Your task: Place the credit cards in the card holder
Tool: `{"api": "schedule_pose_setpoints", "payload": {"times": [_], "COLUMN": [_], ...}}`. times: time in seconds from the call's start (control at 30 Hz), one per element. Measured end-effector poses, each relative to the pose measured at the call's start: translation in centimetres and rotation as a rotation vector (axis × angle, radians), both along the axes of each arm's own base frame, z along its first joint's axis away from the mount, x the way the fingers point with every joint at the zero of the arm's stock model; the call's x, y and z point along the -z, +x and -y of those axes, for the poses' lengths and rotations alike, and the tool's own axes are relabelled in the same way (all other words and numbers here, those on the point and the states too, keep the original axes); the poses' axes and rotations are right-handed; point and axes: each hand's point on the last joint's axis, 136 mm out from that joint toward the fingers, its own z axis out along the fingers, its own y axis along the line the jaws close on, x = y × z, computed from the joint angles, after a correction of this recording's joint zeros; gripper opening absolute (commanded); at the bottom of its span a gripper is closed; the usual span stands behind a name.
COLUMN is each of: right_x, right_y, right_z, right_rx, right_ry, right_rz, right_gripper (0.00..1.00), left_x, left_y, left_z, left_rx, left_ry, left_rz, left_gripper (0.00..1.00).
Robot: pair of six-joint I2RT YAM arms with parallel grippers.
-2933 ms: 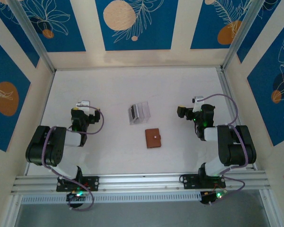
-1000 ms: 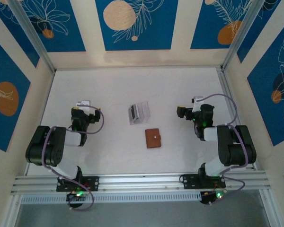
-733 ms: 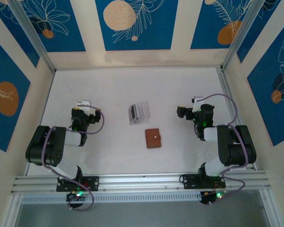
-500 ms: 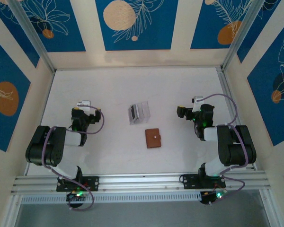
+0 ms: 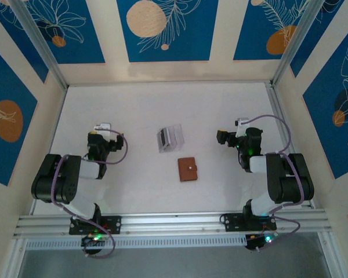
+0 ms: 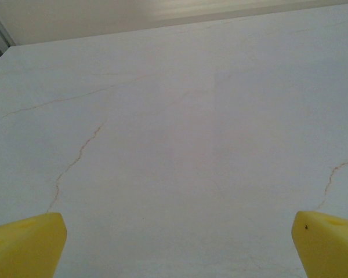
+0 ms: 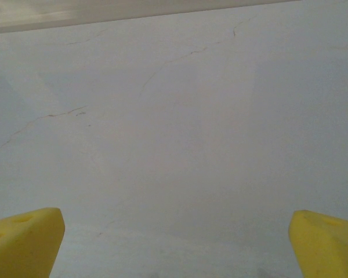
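Note:
In the top view the card holder (image 5: 188,169), a small brown wallet with a snap, lies shut at the table's middle. Just behind it stands a clear slotted stand (image 5: 173,136) with the greyish credit cards (image 5: 162,139) upright at its left end. My left gripper (image 5: 97,139) rests folded back at the left, well away from both. My right gripper (image 5: 225,136) sits at the right, pointing toward the table's back edge. In the left wrist view the left gripper (image 6: 177,249) is open over bare table, its yellow fingertips (image 6: 26,243) wide apart. The right gripper (image 7: 177,246) is open too, over bare table.
The white table (image 5: 139,104) is walled by blue and cream panels on three sides. An aluminium rail (image 5: 174,220) carrying both arm bases runs along the near edge. Faint hairline marks cross the tabletop (image 6: 75,162) in the wrist views.

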Motion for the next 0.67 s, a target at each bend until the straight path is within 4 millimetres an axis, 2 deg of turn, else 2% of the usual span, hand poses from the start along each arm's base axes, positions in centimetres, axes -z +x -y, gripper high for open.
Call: {"api": "schedule_pose_setpoints", "payload": {"times": [0.5,0.67], "right_x": [0.0,0.01], "right_y": [0.0,-0.01], "right_z": [0.0,-0.01], "right_rx": [0.0,0.0], "right_ry": [0.0,0.0], "right_rz": [0.0,0.0], "right_gripper": [0.99,0.99], "left_x": [0.0,0.1], "left_y": [0.0,0.14], "left_z": [0.03,0.62], "left_rx": [0.002,0.034], "left_ry": [0.0,-0.011], "left_rz": [0.0,-0.012], "left_gripper": [1.0,1.0]}}
